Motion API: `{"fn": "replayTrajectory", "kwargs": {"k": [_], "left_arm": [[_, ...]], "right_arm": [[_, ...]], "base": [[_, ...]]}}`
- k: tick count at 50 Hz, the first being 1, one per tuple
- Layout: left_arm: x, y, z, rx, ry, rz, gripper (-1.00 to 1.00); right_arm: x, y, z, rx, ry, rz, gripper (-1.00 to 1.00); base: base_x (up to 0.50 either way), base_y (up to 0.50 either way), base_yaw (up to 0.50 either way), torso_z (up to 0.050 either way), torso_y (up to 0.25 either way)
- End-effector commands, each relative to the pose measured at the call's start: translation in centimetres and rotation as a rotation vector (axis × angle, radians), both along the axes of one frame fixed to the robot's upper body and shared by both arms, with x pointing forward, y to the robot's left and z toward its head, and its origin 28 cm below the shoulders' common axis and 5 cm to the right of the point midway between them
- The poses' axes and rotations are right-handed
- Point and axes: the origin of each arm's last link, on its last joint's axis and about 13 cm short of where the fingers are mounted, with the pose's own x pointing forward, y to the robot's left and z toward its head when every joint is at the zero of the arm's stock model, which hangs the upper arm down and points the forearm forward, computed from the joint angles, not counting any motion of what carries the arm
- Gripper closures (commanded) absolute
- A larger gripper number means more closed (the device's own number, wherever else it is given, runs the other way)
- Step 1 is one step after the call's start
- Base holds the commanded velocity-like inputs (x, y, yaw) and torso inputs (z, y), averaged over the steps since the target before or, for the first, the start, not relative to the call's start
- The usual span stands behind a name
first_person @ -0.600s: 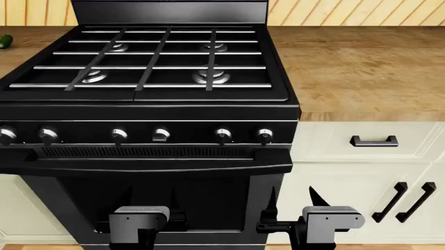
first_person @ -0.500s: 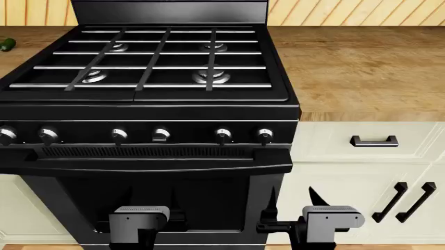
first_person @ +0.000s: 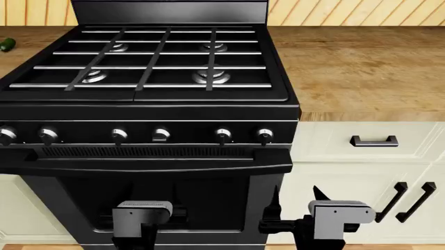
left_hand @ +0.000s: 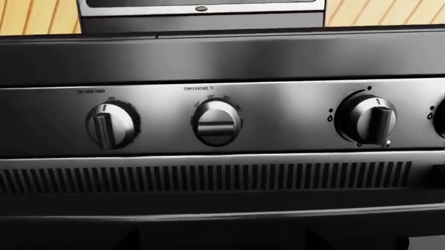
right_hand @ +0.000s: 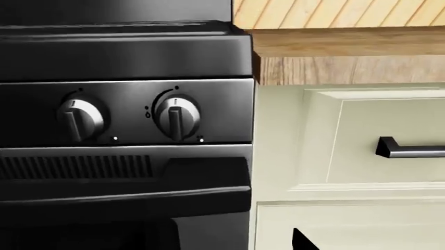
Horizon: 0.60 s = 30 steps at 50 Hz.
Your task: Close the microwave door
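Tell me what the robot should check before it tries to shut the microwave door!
1. Microwave in sight: not ok. The head view shows only the stove, the wooden counter and the cabinets.
2. Door open or shut: cannot tell. The left wrist view shows only a silver strip above the stove.
3. Left gripper free: ok, it holds nothing.
4. Right gripper free: ok, its fingers are apart and bare.
5. Arms high enough: not ok, both sit low in front of the oven door.
6. Arms clear of the knobs: ok, no gripper touches them.
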Motion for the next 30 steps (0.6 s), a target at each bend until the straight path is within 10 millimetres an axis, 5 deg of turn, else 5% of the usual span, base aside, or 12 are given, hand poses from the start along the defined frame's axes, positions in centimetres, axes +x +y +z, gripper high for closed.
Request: {"fn": "replayTrajectory", "kwargs": {"k": [1, 5, 9, 15, 21, 25, 30], "left_arm": [[0.7, 0.3, 1.2, 0.001, -0.035, 0.011, -1.00], [0.8, 0.4, 2.1, -0.010, -0.086, 0.011, -1.00], [0.8, -0.4, 0.7, -0.029, -0.184, 0.036, -1.00], [-0.7, 0.0, 8.8, 0.043, -0.221, 0.036, -1.00], [0.3, 0.3, 14.9, 0.012, -0.281, 0.047, -1.00], [0.3, 1.0, 18.5, -0.010, -0.346, 0.048, -1.00], [-0.6, 2.0, 21.4, -0.070, -0.367, 0.037, -1.00]], "right_arm": [[-0.1, -0.3, 3.8, -0.030, -0.029, -0.011, -1.00], [0.1, -0.6, 6.3, -0.054, -0.066, -0.018, -1.00], [0.2, -0.7, 9.7, -0.083, -0.120, -0.006, -1.00], [0.9, -1.0, 14.0, -0.187, -0.164, 0.007, -1.00], [1.9, -1.8, 19.8, -0.259, -0.225, -0.006, -1.00], [3.0, -4.1, 24.6, -0.304, -0.288, -0.275, -1.00], [0.3, -2.7, 27.3, -0.284, -0.322, -0.235, -1.00]], "base": [[0.00, 0.00, 0.00, 0.000, 0.000], [0.00, 0.00, 0.00, 0.000, 0.000], [0.00, 0.00, 0.00, 0.000, 0.000], [0.00, 0.00, 0.00, 0.000, 0.000], [0.00, 0.00, 0.00, 0.000, 0.000], [0.00, 0.00, 0.00, 0.000, 0.000], [0.00, 0.00, 0.00, 0.000, 0.000]]}}
